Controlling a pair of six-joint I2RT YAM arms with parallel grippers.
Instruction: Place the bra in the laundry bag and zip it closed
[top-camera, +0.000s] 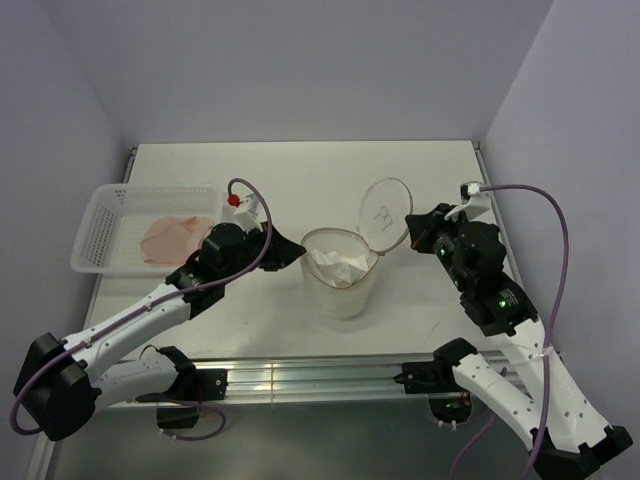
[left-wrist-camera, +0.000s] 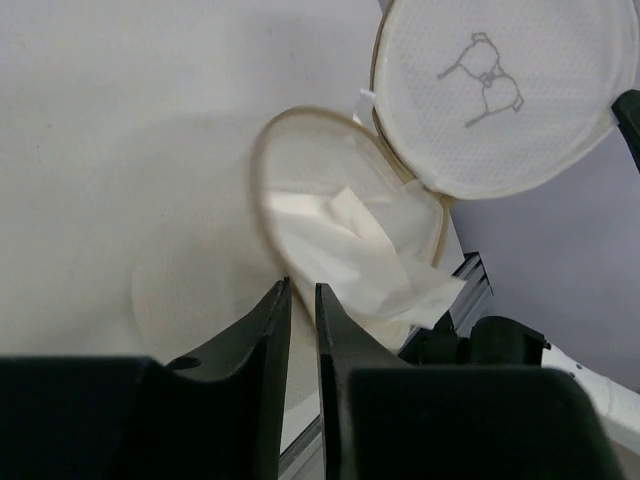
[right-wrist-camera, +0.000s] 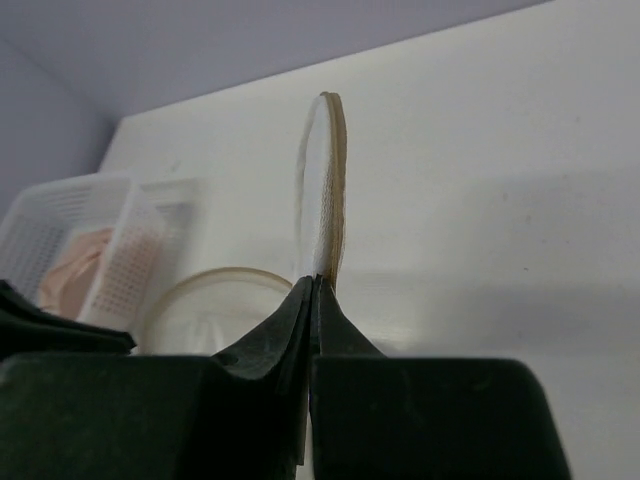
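Holding open the laundry bag (top-camera: 340, 265), the right gripper (top-camera: 408, 222) pinches its raised lid (top-camera: 385, 210). The left gripper (top-camera: 296, 250) hovers beside the bag, jaws slightly parted and empty. The bra (top-camera: 175, 238) lies in the basket (top-camera: 98, 222); fetching it probably comes next.

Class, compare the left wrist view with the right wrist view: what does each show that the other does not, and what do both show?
Left wrist only: the flat face of the lid with its drawn outline mark, crumpled white material inside the laundry bag, and the left claw, slightly parted, near the bag's rim.
Right wrist only: the white perforated basket holding the pale pink bra, and the right claw pinched shut on the lid's edge.
Both: the open laundry bag with its lid raised, on the white table.
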